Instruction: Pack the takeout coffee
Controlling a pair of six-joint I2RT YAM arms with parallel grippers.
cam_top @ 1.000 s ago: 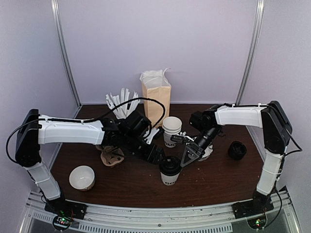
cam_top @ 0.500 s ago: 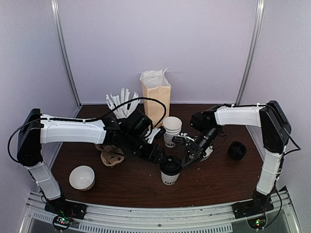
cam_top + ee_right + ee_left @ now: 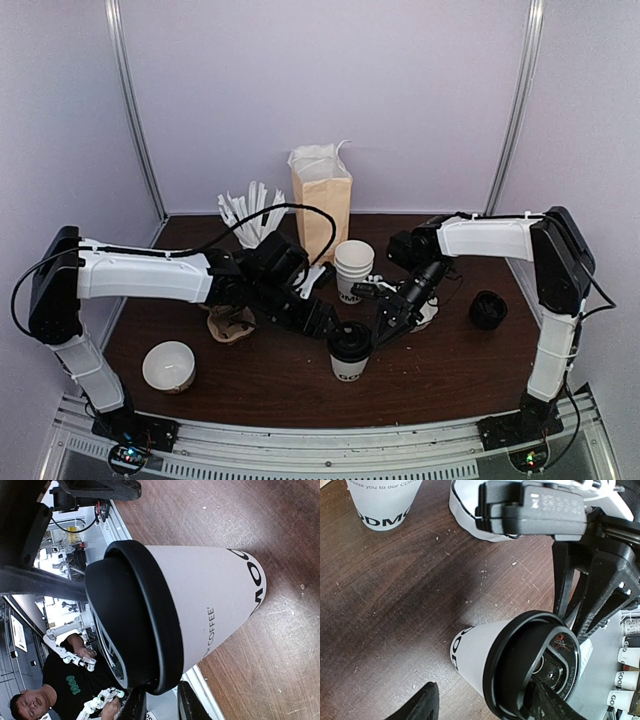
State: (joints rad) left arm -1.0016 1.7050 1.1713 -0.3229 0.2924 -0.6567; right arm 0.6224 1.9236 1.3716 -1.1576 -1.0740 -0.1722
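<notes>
The takeout coffee (image 3: 349, 353) stands upright near the table's front middle: a white paper cup with dark lettering (image 3: 475, 657) under a black domed lid (image 3: 132, 615). My left gripper (image 3: 330, 322) comes at it from the left, open. In the left wrist view one finger (image 3: 420, 706) stays off the cup's side, while the other finger (image 3: 552, 705) lies over the lid's top. My right gripper (image 3: 378, 328) reaches in from the right. Its two narrow fingertips (image 3: 136, 705) stand either side of the lid's rim, shut on it.
A stack of lidless white cups (image 3: 353, 264) stands just behind the coffee, a brown paper bag (image 3: 322, 195) further back. A cardboard cup carrier (image 3: 229, 322) and a white bowl (image 3: 168, 365) lie front left. Black lids (image 3: 488, 309) sit at the right.
My right gripper has stayed at the lid's rim and narrowed. My left gripper's jaws have drawn in a little around the cup.
</notes>
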